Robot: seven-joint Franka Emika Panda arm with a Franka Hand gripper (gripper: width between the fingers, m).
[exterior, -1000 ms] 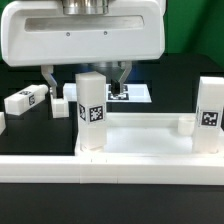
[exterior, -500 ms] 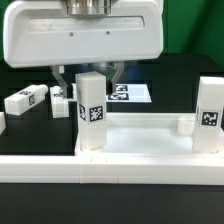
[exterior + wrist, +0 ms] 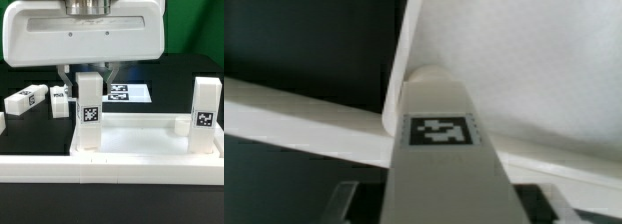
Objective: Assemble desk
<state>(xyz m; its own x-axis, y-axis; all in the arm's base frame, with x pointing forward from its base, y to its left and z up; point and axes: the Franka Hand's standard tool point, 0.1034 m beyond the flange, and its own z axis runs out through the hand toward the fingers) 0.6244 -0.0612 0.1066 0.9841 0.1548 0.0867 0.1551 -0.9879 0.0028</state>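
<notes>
The gripper (image 3: 88,76) straddles the upright leg (image 3: 89,115) (contact unclear).

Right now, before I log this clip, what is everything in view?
desk top: one, white, centre of the table, rim raised.
upright legs: two, white with tags, standing at corners of the desk top, one on the exterior view's left and one on its right.
loose legs: two, white, lying on the table at the exterior view's left.
marker board: one, white with black tags, flat behind the desk top.
border rail: one in view, white, along the front edge.
table: one, black.
gripper: one, white body with dark fingers, over the left upright leg, a finger either side; contact unclear.
</notes>
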